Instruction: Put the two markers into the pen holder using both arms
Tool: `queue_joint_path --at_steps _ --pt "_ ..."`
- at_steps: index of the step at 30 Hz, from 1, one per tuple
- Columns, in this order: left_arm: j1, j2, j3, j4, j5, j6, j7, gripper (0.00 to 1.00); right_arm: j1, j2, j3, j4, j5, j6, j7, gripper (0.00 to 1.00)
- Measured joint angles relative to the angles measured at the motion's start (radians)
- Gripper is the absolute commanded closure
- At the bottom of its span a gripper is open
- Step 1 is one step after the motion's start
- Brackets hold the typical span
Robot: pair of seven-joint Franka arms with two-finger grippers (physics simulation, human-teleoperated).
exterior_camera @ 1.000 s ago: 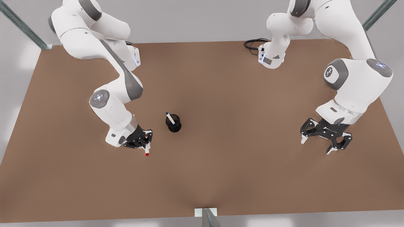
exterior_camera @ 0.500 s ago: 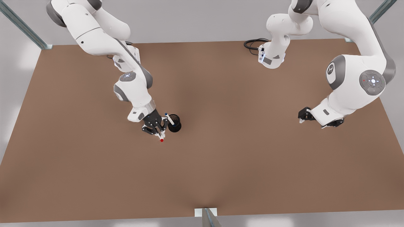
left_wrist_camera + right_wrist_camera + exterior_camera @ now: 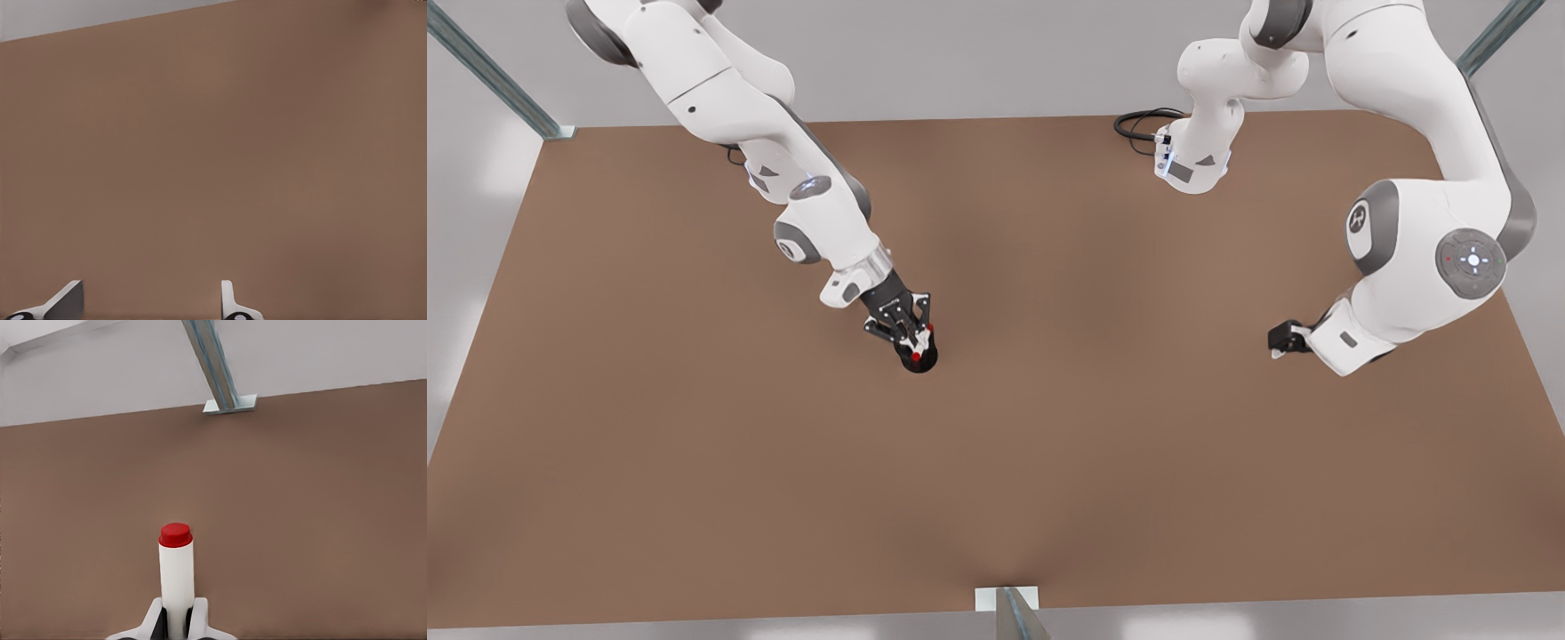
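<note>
In the front view's left-centre, the right hand point(image 3: 914, 336) has swung from the open worktop point(image 3: 1049, 462) to directly over the pen holder point(image 3: 919, 359), clenched on the red marker point(image 3: 177, 577), so insertion looks imminent. At far right, the left hand point(image 3: 1285, 338) waits, fingers point(image 3: 230, 303) spread, empty.

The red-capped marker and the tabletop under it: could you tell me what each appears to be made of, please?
The red-capped marker, clamped in the right gripper, looks like smooth plastic: an even white barrel with a soft sheen and a glossy red end. The tabletop looks like matte brown board or laminate, flat and uniform with no grain or glare; being a render, its material stays open. The left gripper hangs open above it.
</note>
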Motion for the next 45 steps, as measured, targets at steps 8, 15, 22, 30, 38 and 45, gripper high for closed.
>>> queue_joint_path --at_steps 8,15,22,30,38,45 --pt "0.001 0.011 0.000 0.000 -0.002 0.022 -0.028 0.00 -0.064 0.001 -0.011 -0.043 -0.224 0.051 0.093 0.79" --pt "0.001 0.018 0.000 0.001 -0.001 0.038 -0.044 0.00 -0.088 0.004 -0.013 -0.046 -0.392 0.056 0.158 0.79" --pt "0.006 0.018 0.000 0.000 -0.003 0.049 -0.055 0.00 -0.071 0.041 -0.010 0.001 -0.776 -0.004 0.306 0.79" --pt "0.004 0.018 0.000 0.000 -0.004 0.049 -0.064 0.00 -0.017 0.065 -0.003 0.062 -0.937 -0.097 0.505 0.79" --pt "0.004 0.018 0.000 0.000 -0.004 0.053 -0.070 0.00 -0.019 0.070 -0.003 0.056 -0.971 -0.122 0.635 0.79" --pt "-0.001 0.018 -0.001 0.000 -0.003 0.059 -0.073 0.00 -0.018 0.081 -0.003 0.048 -0.996 -0.129 0.709 0.79"
